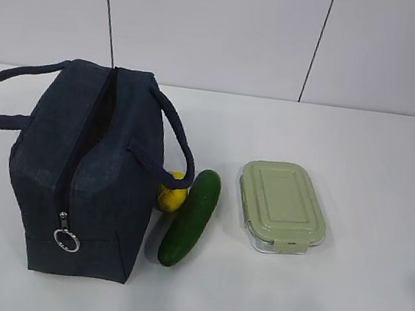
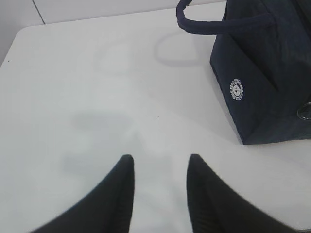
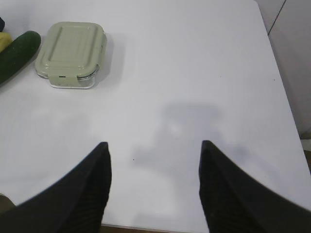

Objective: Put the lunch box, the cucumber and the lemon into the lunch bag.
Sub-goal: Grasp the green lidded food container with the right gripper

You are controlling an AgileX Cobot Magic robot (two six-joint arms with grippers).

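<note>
Nothing is loaded yet, so the step in hand is getting the lunch bag [image 1: 85,173] ready: its top zipper looks open but probably needs pulling fully apart first. Both tools are hovering over bare surface [image 3: 194,73], touching nothing. The left tool [image 2: 160,167] is standing partly spread and empty near the bag; the right tool [image 3: 154,153] is gaping wider, also empty. Farther off, the lunch box [image 3: 72,52] is sitting beside the cucumber [image 1: 191,217], with the lemon [image 1: 172,195] tucked against the bag.

White table [image 1: 372,302], matte, evenly lit; pale panelled wall [image 1: 225,26] behind, dark vertical seams.
</note>
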